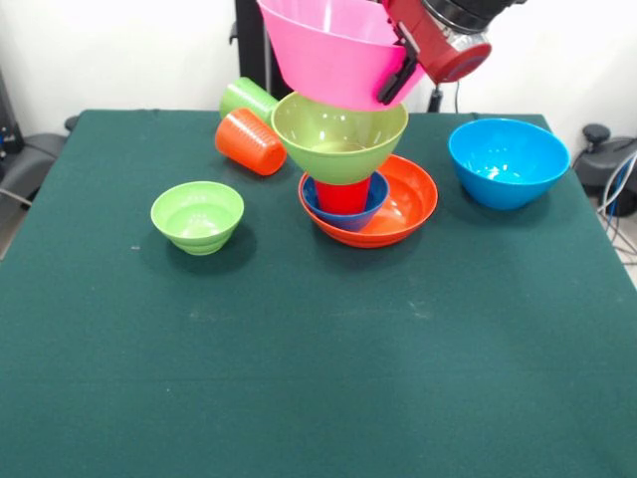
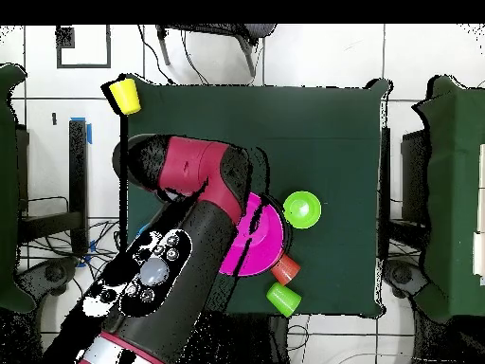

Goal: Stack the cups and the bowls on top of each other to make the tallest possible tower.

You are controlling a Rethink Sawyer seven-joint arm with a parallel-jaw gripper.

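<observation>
The tool (image 1: 396, 78) is clamping the pink bowl's (image 1: 328, 50) rim, holding it just above the large green bowl (image 1: 338, 134) topping the tower (image 1: 363, 189) on the surface (image 1: 318, 349).

A dark green cloth-covered table (image 1: 299, 398) stands on a white tiled floor (image 2: 57, 104), chairs (image 2: 19, 190) around it.

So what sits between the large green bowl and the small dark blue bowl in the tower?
The red cup, standing in the small dark blue bowl beneath the large green bowl; front view shows it.
</observation>
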